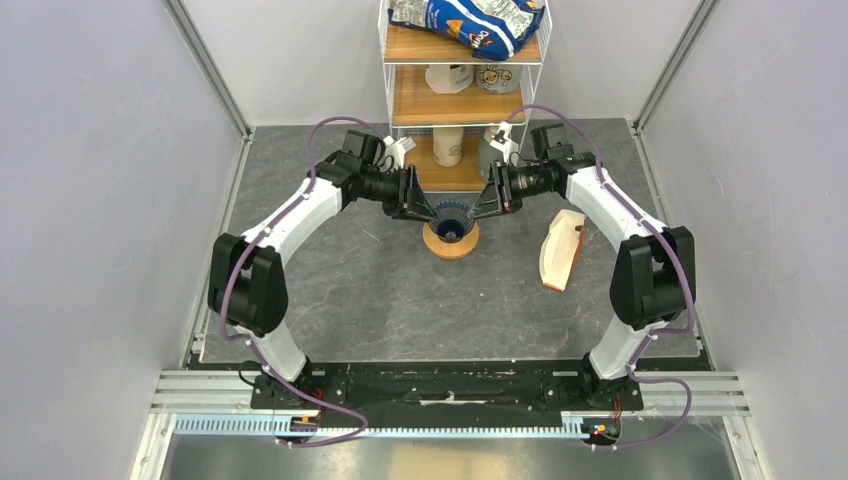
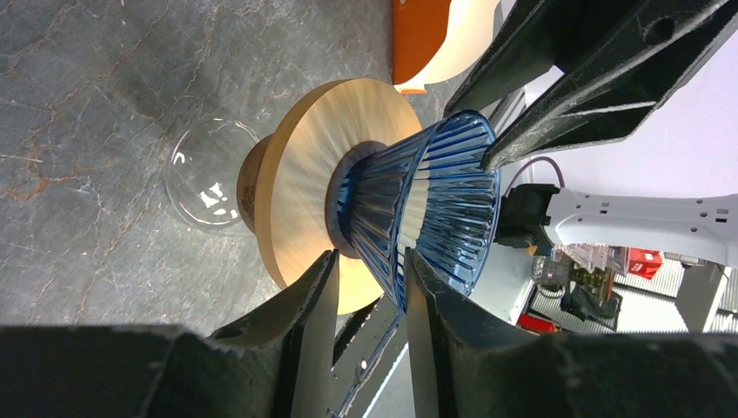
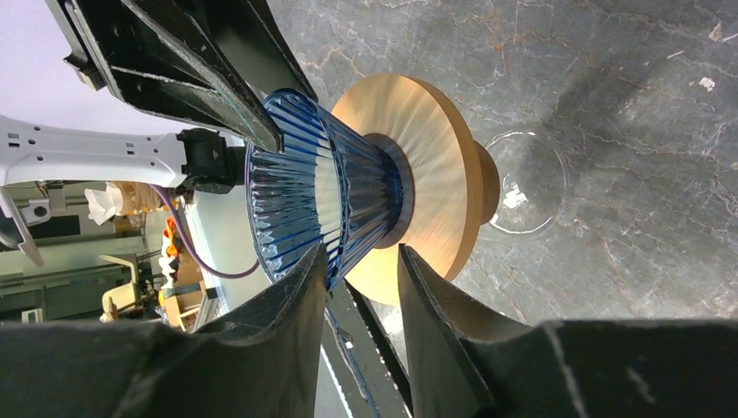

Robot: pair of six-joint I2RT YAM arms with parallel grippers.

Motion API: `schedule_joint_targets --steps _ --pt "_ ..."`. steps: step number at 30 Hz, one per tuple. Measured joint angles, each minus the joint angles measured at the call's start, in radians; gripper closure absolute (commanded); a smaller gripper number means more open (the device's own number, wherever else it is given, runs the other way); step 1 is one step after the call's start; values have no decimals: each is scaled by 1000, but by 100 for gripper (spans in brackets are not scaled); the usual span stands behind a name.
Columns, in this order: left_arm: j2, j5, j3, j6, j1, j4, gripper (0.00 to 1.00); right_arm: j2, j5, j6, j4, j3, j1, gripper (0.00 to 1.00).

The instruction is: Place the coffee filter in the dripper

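Top external shows you the dripper (image 1: pixel 453 213), dark blue and ribbed, standing mouth-up in a flat tan ring (image 1: pixel 450 243) toward 12 o'clock on the grey bench (image 1: pixel 400 300), just in front of a wooden shelf unit (image 1: pixel 462 100). Your left gripper (image 1: pixel 432 208) meets its rim at 9 o'clock and your right gripper (image 1: pixel 474 208) meets it at 3 o'clock. At about 4 o'clock from the dripper, well apart from it, a white-and-tan bundle (image 1: pixel 560 250) of filters lies on the bench. You cannot tell a single coffee filter apart from that bundle in any view.

From the left wrist you see the left gripper's fingers (image 2: pixel 305 322) standing apart with the edge of the cone's wall between them. The tan ring shows through the gap beside the wall, so nothing is clamped. Across the mouth, one tip of the right gripper touches the rim and its other finger passes outside the wall. A clear glass vessel (image 2: pixel 202 178) sits under the ring.

From the right wrist you get the same picture mirrored: the right gripper's fingers (image 3: pixel 287 331) are spread, the blue wall lies between them with the ring visible in the gap, and a left fingertip rests on the far rim
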Motion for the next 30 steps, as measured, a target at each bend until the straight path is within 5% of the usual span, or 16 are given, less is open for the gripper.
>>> schedule_joint_targets --steps 10,30 --pt "-2 -14 0 -1 -5 -12 53 0 15 -9 -38 0 1 43" --pt "-84 -6 -51 -18 -6 -26 62 -46 3 -6 -63 -11 29 50"
